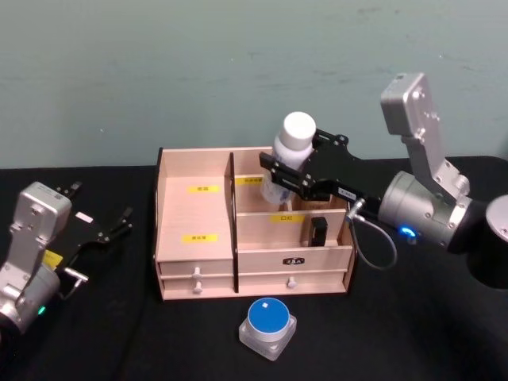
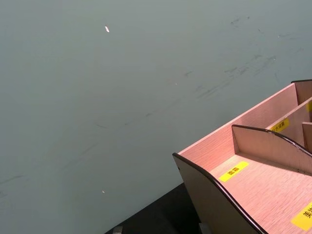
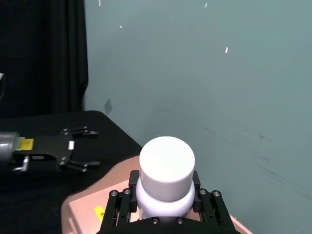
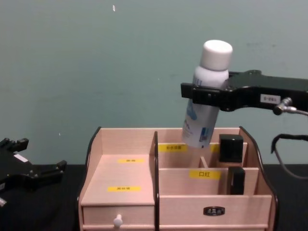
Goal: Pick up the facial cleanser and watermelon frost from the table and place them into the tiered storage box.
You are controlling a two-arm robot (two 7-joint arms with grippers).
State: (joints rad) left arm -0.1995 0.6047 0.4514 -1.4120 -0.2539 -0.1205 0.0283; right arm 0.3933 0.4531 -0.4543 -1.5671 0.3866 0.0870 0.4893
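Near the counter's left edge the left hand (image 1: 97, 208) rests low with its fingers spread, holding nothing. The wooden storage box (image 1: 178, 214) stands mid-counter. In front of it, near the counter's front edge, sits a blue-lidded jar (image 1: 268, 325). The right hand (image 1: 292, 176) grips a white-capped bottle (image 4: 198, 126) around its shoulder, tilted over the box's back compartment just right of the divider.

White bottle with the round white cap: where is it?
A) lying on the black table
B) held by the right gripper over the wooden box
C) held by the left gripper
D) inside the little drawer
B: the right gripper is shut on the white round-capped bottle, tilted over the pale wooden storage box.
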